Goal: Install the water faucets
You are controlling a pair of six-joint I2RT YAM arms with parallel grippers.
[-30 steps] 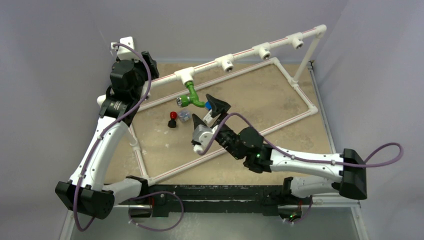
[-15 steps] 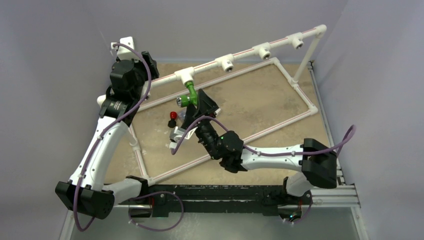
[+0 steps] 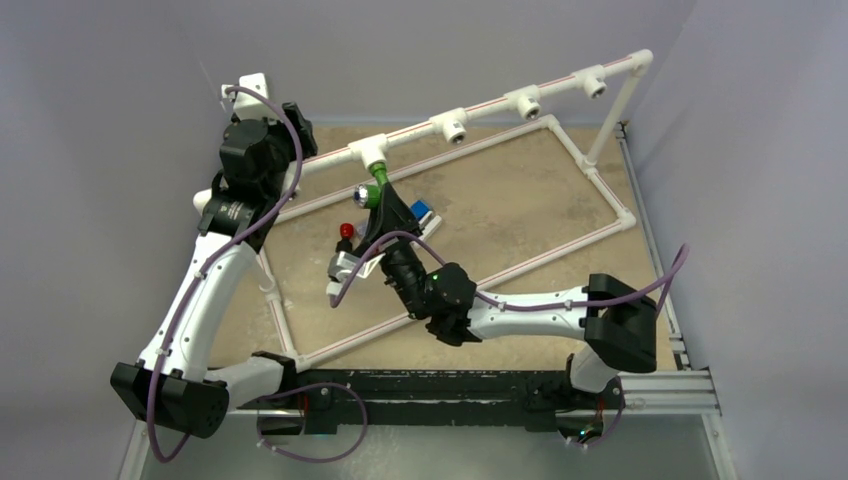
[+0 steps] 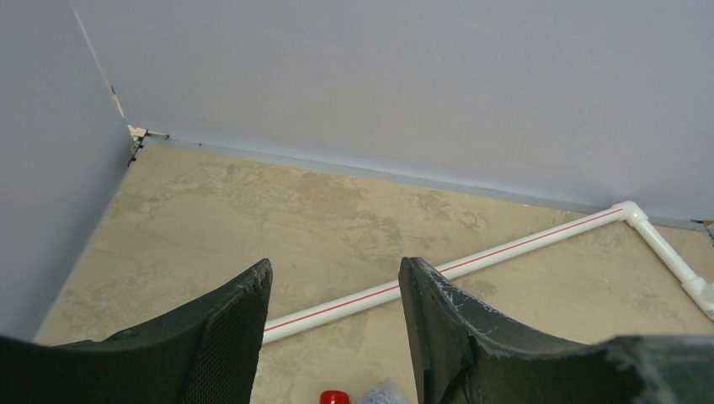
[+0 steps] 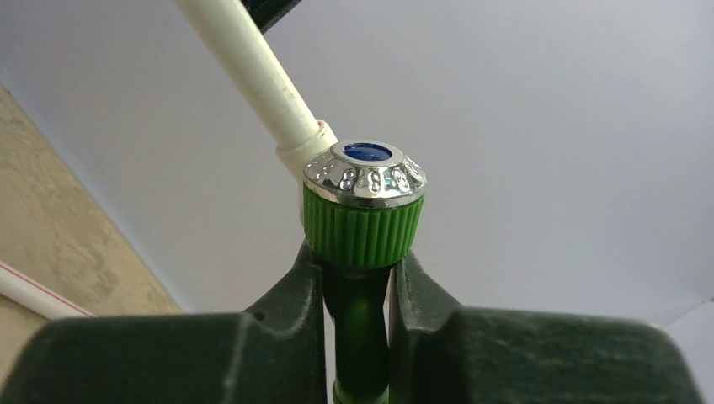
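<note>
The green faucet hangs from the second tee from the left of the raised white pipe. My right gripper is shut on its stem just under the ribbed green cap, with a finger on each side. The white faucet with the blue handle lies on the board just right of that gripper. To its left lies the black faucet with the red knob, whose red tip shows in the left wrist view. My left gripper stands open and empty at the back left, over the board.
The raised pipe rail carries three more open tees toward the right. A white pipe rectangle frames the tan board. A small clear bag lies by the black faucet. Walls close in on the left, back and right.
My right arm has swung left and forward to the green faucet and its jaws have closed on the stem. The white and blue faucet is now uncovered. The left arm has not moved.
</note>
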